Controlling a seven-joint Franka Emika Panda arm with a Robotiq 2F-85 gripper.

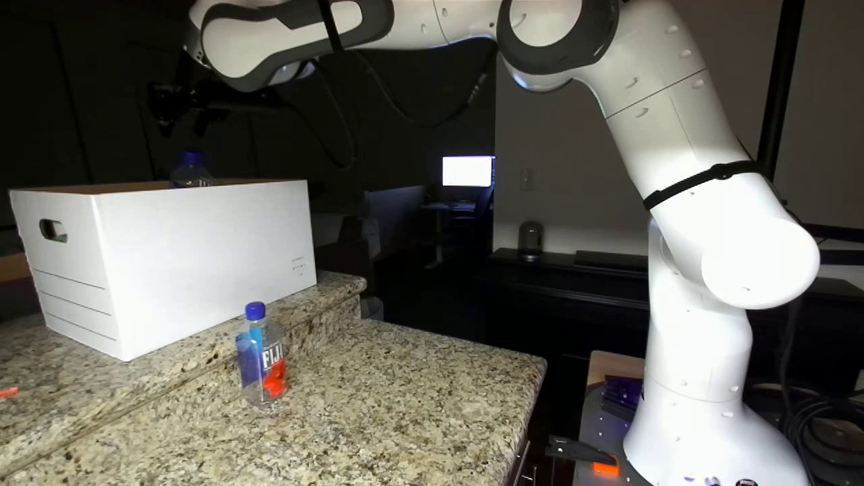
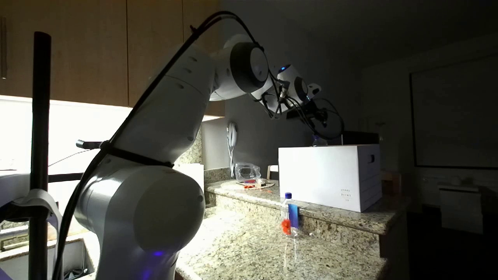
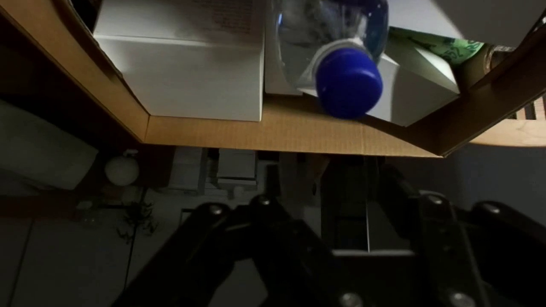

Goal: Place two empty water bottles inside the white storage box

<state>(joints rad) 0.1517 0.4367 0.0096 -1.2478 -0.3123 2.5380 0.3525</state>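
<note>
The white storage box [image 1: 202, 263] stands open-topped on the raised granite ledge; it also shows in an exterior view [image 2: 319, 175]. One water bottle [image 1: 192, 172] is upright inside it, its blue cap and shoulder above the rim. That bottle also shows in the wrist view [image 3: 349, 83] and an exterior view [image 2: 320, 141]. The other water bottle [image 1: 262, 358], with a red-orange bottom, stands upright on the lower counter beside the ledge, also seen in an exterior view [image 2: 286, 217]. My gripper [image 1: 182, 127] is above the box and the bottle's cap, apart from it. In the wrist view its fingers [image 3: 328, 183] are spread with nothing between them.
Inside the box are white cartons [image 3: 183, 76] and a green item [image 3: 452, 47]. The granite ledge [image 2: 350, 221] rises above the lower counter [image 1: 405, 398]. A clear plastic container [image 2: 248, 172] and small red items [image 2: 249, 186] lie farther along the ledge.
</note>
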